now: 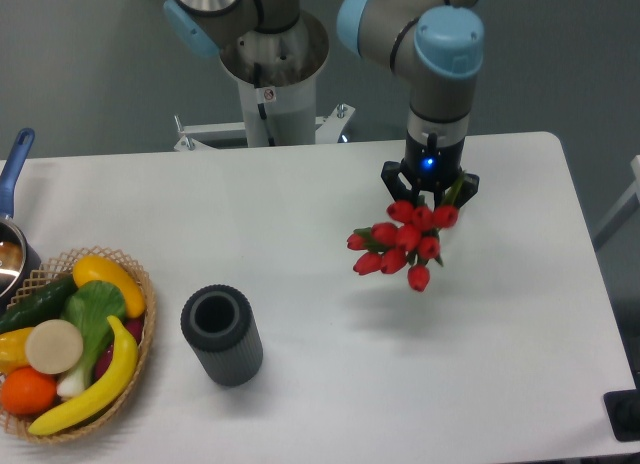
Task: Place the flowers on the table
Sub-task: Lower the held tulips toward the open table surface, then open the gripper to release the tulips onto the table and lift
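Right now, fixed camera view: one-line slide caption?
Gripper holds red flowers above the white table, right of a dark cylinder.
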### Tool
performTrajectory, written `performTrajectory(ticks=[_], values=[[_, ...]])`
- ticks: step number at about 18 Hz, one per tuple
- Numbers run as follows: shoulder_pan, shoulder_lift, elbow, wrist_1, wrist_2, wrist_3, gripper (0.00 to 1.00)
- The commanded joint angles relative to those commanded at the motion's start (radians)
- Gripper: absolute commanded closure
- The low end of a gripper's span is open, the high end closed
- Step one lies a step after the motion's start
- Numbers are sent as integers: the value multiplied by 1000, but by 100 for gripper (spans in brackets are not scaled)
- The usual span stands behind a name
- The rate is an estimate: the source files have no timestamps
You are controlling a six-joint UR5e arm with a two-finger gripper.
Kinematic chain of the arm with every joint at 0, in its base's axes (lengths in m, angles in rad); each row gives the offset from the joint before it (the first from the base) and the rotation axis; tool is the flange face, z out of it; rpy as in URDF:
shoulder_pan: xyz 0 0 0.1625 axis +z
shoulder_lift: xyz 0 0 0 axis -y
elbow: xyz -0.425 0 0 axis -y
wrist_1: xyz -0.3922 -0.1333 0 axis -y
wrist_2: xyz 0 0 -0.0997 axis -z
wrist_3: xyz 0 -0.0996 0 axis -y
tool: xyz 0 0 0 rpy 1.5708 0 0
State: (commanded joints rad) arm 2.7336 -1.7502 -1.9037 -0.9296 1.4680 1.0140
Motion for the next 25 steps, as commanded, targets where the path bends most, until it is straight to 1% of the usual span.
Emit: performTrajectory(ticks=[4, 6, 7, 8, 9, 10, 11, 12, 15, 18, 21, 23, 25], values=[[-12, -25, 6, -3, -2, 0, 62], [-26, -37, 14, -5, -2, -2, 59], [-26, -40, 15, 0, 0, -2, 51], [-26, -40, 15, 6, 0, 0, 31], [-25, -38, 20, 9, -2, 2, 26], [-25, -38, 29, 9, -3, 2, 18], [-23, -37, 34, 12, -6, 3, 3], [-23, -34, 40, 15, -6, 3, 0], [-17, -23, 64, 20, -9, 11, 0], [-8, -28, 107, 54, -6, 31, 0], [37, -23, 118, 48, -11, 44, 0], [58, -14, 117, 41, -12, 118, 0], [80, -5, 117, 19, -12, 223, 0]])
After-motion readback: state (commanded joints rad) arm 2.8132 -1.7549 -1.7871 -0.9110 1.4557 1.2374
